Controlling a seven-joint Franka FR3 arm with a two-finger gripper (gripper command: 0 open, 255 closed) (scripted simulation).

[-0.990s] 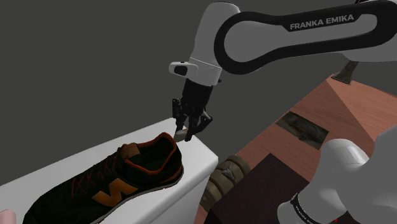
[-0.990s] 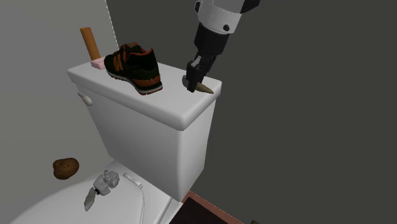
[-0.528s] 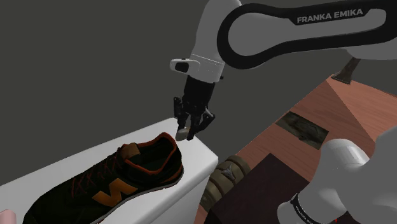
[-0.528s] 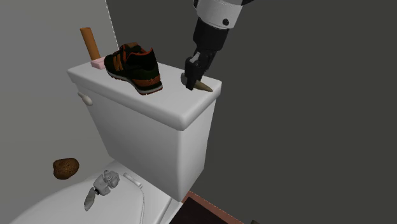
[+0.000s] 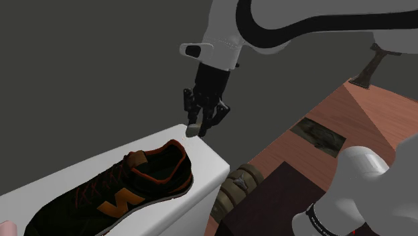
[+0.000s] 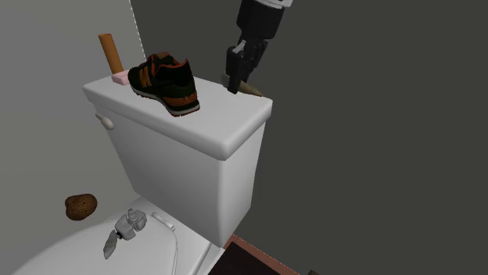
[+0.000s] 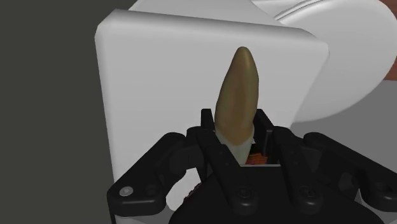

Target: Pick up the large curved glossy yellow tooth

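We see the jaws closed on the tooth, gripping it by its pale, thicker root end. The rest stands free beyond the black fingertips.

In the wrist view the tooth's long axis runs straight out along the line of the hand. It narrows from the root to a rounded, olive-yellow tip, and it has a slight curve along its length. That tip points away from the hand toward the white toilet tank lid beyond.

In the second exterior view the tooth slants, with its tip down and toward that view's right. It hangs at the far right corner of the tank lid. It looks just clear of the lid, though we cannot be sure of the gap.

In the shoulder view the tooth pokes out below the fingers, over the lid's far corner. The white arm comes down to it from above.

A black and orange shoe lies on its sole further along the lid, near the tooth but apart from it. Its heel is toward the jaws in the shoulder view.
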